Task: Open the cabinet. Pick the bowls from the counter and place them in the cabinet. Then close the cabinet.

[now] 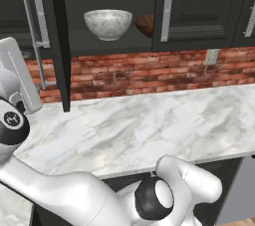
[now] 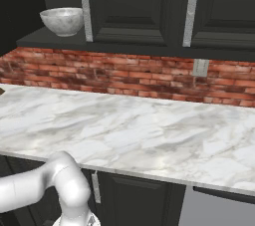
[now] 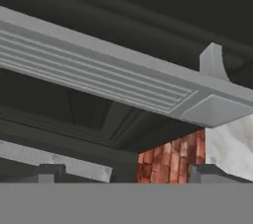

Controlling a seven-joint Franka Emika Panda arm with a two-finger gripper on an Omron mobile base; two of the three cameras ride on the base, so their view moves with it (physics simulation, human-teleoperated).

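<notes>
A red brick wall strip (image 1: 149, 73) runs behind the counter (image 1: 149, 120), with a small grey outlet plate (image 1: 211, 56) set into it below the closed right door (image 1: 199, 6); dark base cabinets (image 2: 134, 200) with a short silver handle (image 2: 94, 187) sit under the slab's pale edge; the white arm (image 1: 60, 190) crosses the lower left base view, its upper links rising at the far left beside the open door. The cabinet (image 2: 134, 6) is black with raised panels; its left door (image 1: 57, 41) stands swung out toward the camera, edge-on, its long silver bar handle (image 1: 36, 31) showing, and in the hand view that ribbed bar handle (image 3: 108, 77) slants across the frame just in front of the gripper (image 3: 123, 173), brick and marble behind it at lower right; whether the fingers are apart or together cannot be told. On the dark inner shelf (image 1: 99, 45) sits the marble bowl (image 1: 107, 24), deep, round, white-grey speckled, upright; just to its right the brown wooden bowl (image 1: 144, 25) shows partly, its far side hidden behind the right door; the two look close, though contact cannot be told. The counter is white marble with grey veins.
</notes>
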